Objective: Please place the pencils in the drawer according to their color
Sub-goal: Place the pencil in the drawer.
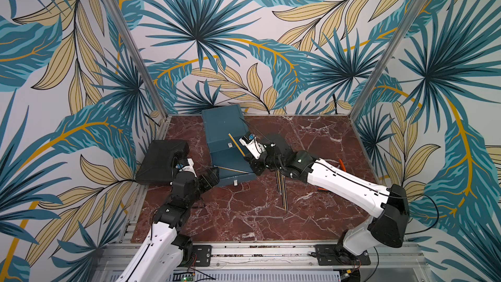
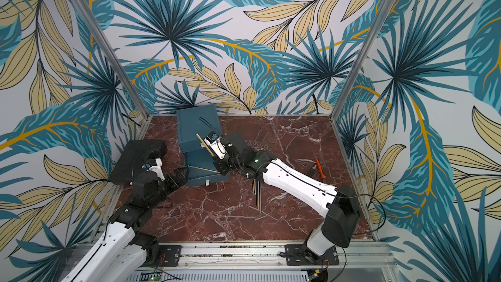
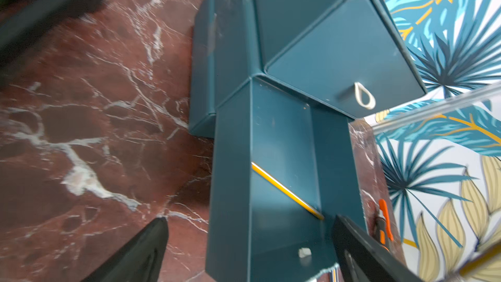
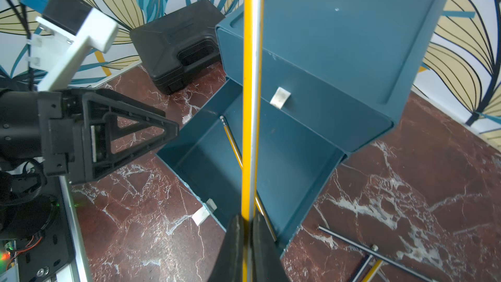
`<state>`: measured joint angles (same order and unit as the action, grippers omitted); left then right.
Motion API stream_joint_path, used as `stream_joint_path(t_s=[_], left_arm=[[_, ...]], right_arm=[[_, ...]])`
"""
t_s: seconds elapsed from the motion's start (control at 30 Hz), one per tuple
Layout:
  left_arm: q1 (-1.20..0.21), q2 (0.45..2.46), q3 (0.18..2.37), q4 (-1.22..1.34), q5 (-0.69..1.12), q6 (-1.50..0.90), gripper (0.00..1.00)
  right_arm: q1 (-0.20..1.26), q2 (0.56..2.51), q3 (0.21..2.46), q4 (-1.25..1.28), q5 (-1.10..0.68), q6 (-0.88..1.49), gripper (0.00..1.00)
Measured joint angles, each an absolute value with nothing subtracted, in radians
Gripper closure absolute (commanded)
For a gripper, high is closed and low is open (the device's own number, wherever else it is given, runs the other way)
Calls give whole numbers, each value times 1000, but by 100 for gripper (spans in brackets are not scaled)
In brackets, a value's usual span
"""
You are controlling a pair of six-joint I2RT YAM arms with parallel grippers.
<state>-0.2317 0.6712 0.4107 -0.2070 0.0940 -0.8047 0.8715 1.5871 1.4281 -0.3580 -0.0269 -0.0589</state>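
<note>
Pencil sorting at a teal cabinet.

**Both top views:** the cabinet (image 1: 222, 120) stands at the far edge of the tabletop (image 1: 325, 136), left of its middle. One drawer (image 1: 244, 179) is pulled out toward the near edge. A stored pencil (image 1: 234, 170), yellow, lies slantwise inside it. The right gripper (image 1: 246, 157) pinches a held pencil (image 1: 236, 145), also yellow, near its lower end and tilts it above that drawer. The left gripper (image 1: 210, 177), jaws spread wide and empty, sits just beside the drawer's left wall. Loose pencils (image 2: 257, 196) lie near the middle of the tabletop.

**Left wrist view:** the spread fingers (image 3: 146, 248) appear to either side of the drawer. The stored pencil (image 3: 287, 189) rests across its floor.

**Right wrist view:** the held pencil (image 4: 250, 90) runs straight out from the clamped fingertips, over the stored pencil (image 4: 231, 142).

**Handling, as judged:** pencils are light, stiff and smooth-lacquered, so an end grip may let the shaft pivot or slip. A pinch across the shaft near mid-length would be steadier. Pencils lying flat on the hard marble may roll away from closing jaws.
</note>
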Motion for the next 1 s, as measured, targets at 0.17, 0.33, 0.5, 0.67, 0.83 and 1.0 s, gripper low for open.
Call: stream_joint_path(t_s=[0.17, 0.33, 0.5, 0.67, 0.83, 1.0], left_arm=[[-232, 687, 403, -169, 154, -814, 0], [-232, 699, 378, -118, 212, -838, 0], [-231, 706, 367, -84, 253, -862, 0], [-231, 707, 356, -40, 283, -889, 0], [-231, 713, 351, -12, 306, -908, 0], [-231, 715, 349, -7, 311, -914, 0]], right_arm=[[871, 1646, 1495, -355, -64, -107, 100], [872, 1716, 1536, -357, -89, -141, 100], [872, 1753, 1555, -376, -99, -163, 100], [873, 1759, 1571, -383, -98, -181, 100], [874, 1780, 1582, -390, -92, -196, 100], [874, 1819, 1583, -403, -87, -218, 100]])
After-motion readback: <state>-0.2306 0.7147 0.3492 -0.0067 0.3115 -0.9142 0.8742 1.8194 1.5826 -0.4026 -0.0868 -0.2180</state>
